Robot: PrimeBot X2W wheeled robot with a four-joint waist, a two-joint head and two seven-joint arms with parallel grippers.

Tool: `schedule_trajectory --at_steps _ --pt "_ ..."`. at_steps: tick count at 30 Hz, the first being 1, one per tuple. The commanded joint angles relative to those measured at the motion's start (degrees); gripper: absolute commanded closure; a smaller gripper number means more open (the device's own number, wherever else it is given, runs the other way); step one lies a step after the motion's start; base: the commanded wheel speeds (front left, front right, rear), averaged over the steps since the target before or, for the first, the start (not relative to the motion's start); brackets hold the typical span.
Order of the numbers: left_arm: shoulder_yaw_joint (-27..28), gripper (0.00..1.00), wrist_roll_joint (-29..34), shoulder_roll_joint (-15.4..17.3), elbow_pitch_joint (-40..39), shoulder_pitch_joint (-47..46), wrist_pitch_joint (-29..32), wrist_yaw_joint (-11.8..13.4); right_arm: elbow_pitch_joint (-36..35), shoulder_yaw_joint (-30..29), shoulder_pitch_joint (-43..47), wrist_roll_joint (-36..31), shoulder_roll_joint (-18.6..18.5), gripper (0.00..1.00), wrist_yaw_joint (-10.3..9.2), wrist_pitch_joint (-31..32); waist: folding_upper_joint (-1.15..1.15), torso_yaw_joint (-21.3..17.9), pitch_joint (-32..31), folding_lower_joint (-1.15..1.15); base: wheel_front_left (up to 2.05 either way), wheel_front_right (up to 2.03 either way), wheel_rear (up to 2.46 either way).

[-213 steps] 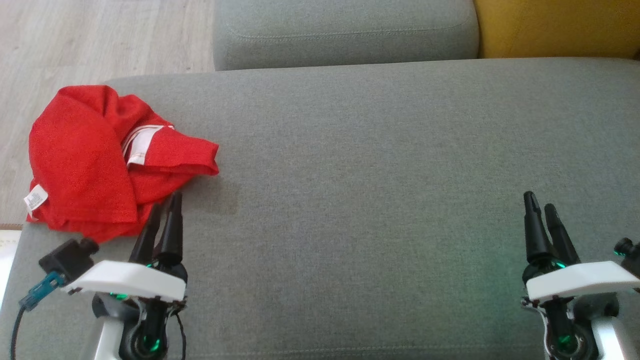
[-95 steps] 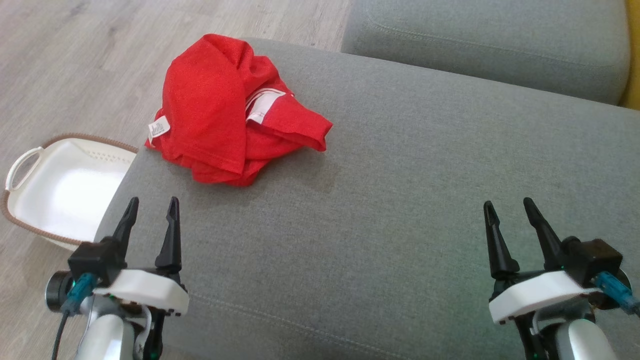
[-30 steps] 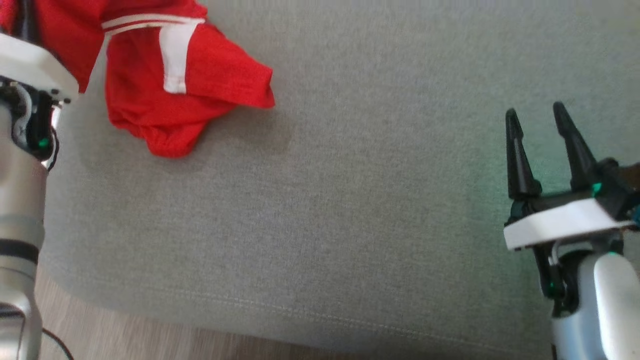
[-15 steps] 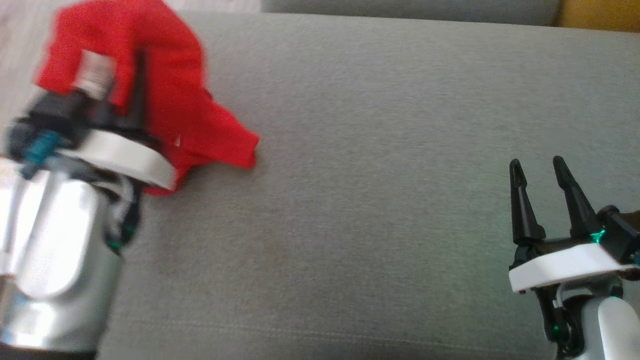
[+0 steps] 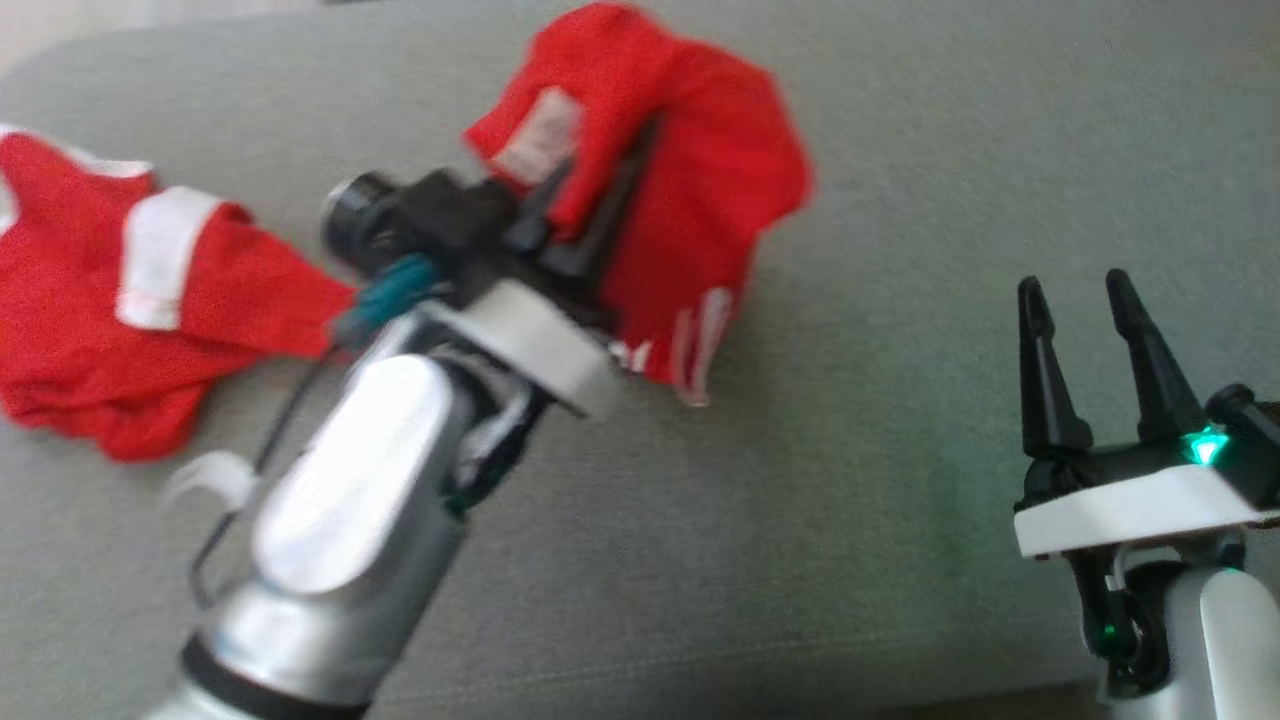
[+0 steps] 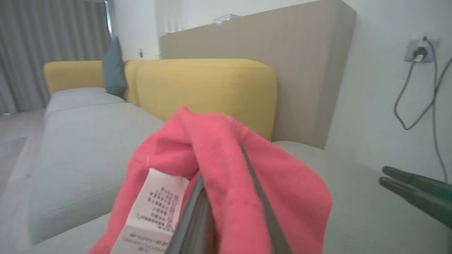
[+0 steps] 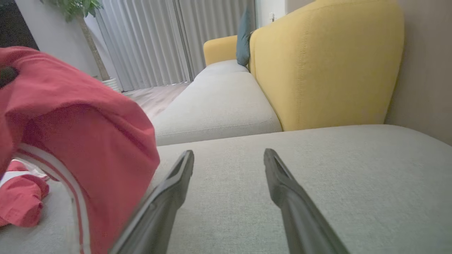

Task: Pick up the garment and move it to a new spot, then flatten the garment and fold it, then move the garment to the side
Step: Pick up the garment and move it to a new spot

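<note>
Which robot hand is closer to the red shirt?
Left. The left gripper is shut on the crumpled red fabric garment, holding a bunch of it up. The right gripper stands open, apart from it, over the grey sofa cushion.

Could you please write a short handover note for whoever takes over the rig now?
Left gripper: jaws shut on a red garment, raised above the grey sofa seat; another red garment lies on the seat at left.
Right gripper: jaws open, empty, at right.
Done: garment grasped, lifted.
Left: set it at a new spot, flatten, fold, move aside.
</note>
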Motion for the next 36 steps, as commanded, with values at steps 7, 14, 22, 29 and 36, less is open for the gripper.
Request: schedule_trajectory --at_steps 7,14,22,29,36 --pt "-5.6 1.0 0.9 -3.3 5.6 -4.9 2.0 -1.9 -1.4 1.5 -2.7 1.4 -0.3 0.0 -0.04 -2.3 0.0 -6.4 7.5 0.0 0.0 0.0 0.0" --pt "-11.2 1.0 0.7 -3.9 12.6 -4.3 2.4 -3.5 -0.3 1.3 -3.6 1.5 -0.3 0.0 -0.04 -3.4 0.0 -6.3 9.3 0.0 0.0 0.0 0.0" --pt "-12.8 0.0 1.0 -3.4 11.7 -1.7 -5.0 -2.6 1.2 1.4 -4.5 0.1 -0.3 0.0 -0.04 -3.6 0.0 -3.2 7.4 0.0 0.0 0.0 0.0" --pt "-4.9 0.0 -0.2 0.9 4.9 4.1 -9.2 4.9 1.3 1.2 -4.1 -1.2 -0.3 0.0 -0.04 -2.3 0.0 0.7 3.8 0.0 0.0 0.0 0.0" --pt "5.7 0.0 -2.0 5.6 1.0 10.4 -9.9 11.1 1.0 0.8 -2.7 -2.5 -0.3 0.0 -0.04 -0.7 0.0 3.7 1.0 0.0 0.0 0.0 0.0"
